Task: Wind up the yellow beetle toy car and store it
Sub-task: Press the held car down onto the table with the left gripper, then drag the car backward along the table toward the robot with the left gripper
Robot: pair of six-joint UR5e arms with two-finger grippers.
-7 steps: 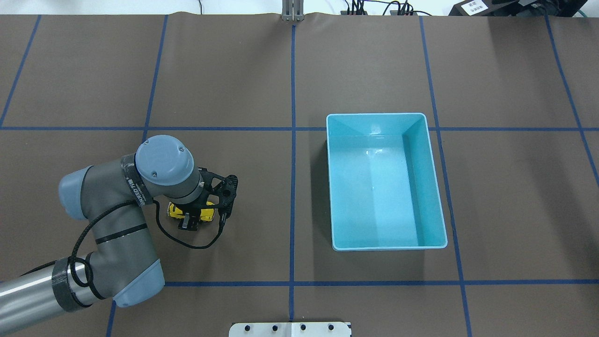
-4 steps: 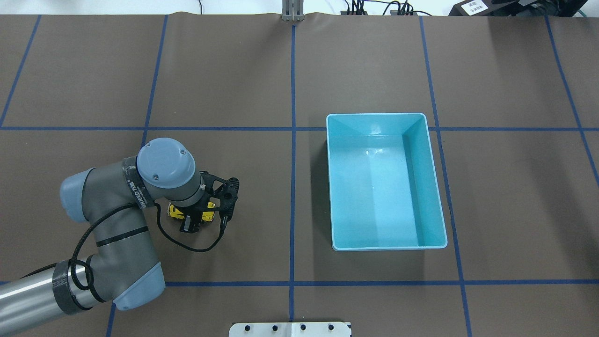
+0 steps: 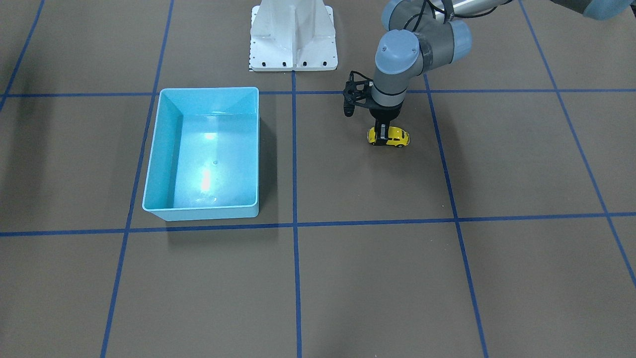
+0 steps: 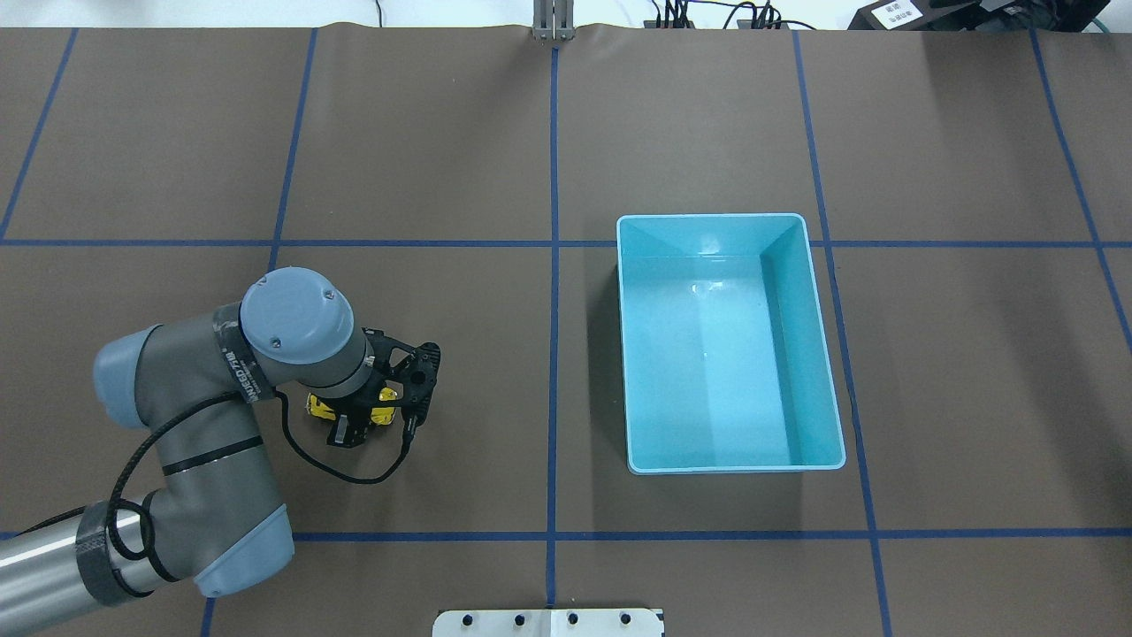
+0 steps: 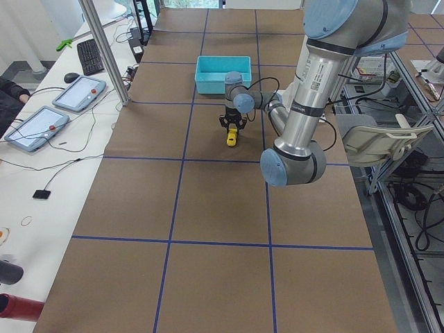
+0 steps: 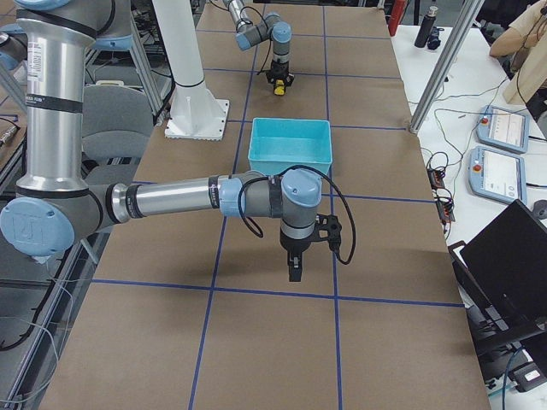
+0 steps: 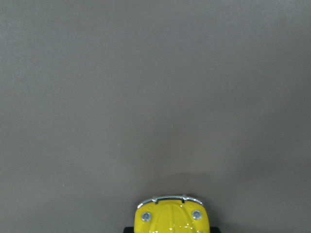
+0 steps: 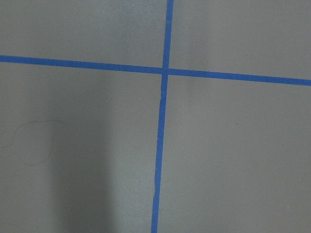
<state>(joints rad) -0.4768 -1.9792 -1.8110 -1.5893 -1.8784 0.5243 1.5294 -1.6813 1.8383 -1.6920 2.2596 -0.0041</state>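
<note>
The yellow beetle toy car (image 4: 382, 395) stands on the brown table left of centre. It also shows in the front view (image 3: 396, 137) and at the bottom edge of the left wrist view (image 7: 170, 217). My left gripper (image 4: 349, 423) points straight down and is shut on the car, with its fingers (image 3: 382, 130) across the car's body. The car's wheels are on or just above the table. The turquoise bin (image 4: 796, 354) stands empty to the right of the car. My right gripper (image 6: 294, 266) shows only in the right side view, over bare table, and I cannot tell whether it is open or shut.
Blue tape lines (image 4: 554, 265) divide the brown table into squares. The white robot base (image 3: 293, 35) stands at the table's robot-side edge. A black cable (image 4: 354, 473) loops beside the left wrist. Operator tablets (image 5: 76, 94) lie on a side desk.
My left gripper and the yellow car have moved together a little to the left and slightly toward the robot. The bin has not moved.
</note>
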